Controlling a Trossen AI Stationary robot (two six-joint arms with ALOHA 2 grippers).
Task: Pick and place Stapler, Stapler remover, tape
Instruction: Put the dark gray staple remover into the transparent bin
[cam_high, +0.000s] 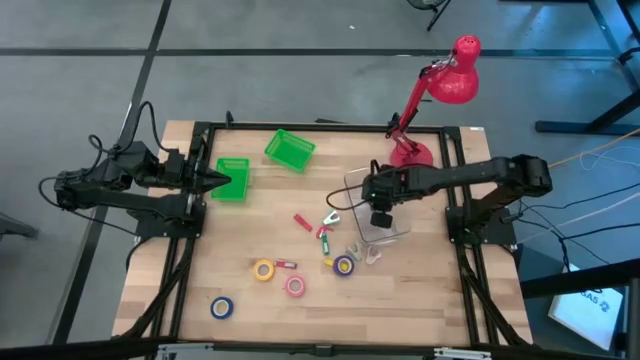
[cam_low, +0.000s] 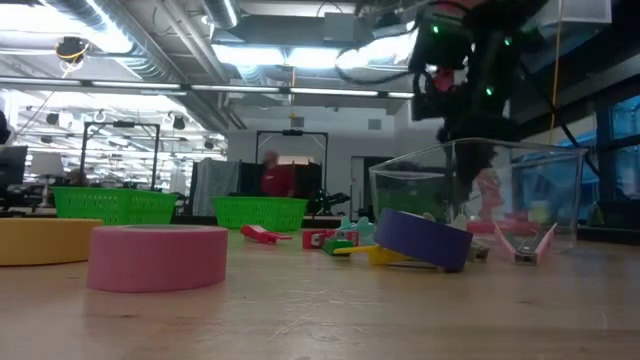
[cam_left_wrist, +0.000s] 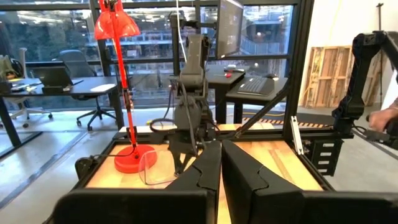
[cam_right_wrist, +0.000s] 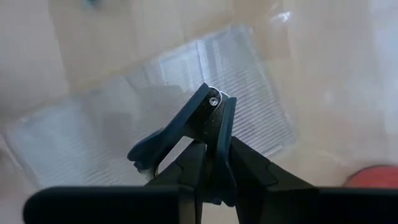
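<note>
Right end effector (cam_right_wrist: 208, 146) above our clear plastic box (cam_high: 378, 210), gripping a dark blue claw-shaped staple remover (cam_right_wrist: 180, 127), hinge pointing away; red desk lamp (cam_high: 440, 95) beside box.

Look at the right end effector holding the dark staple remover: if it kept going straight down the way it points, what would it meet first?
Probably the floor of the clear plastic bin beneath the right end effector and its staple remover; depth is unclear.

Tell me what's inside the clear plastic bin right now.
The clear bin looks empty; its ribbed floor shows through. The right gripper hangs above it, shut on a dark blue staple remover, which hides part of the floor.
</note>
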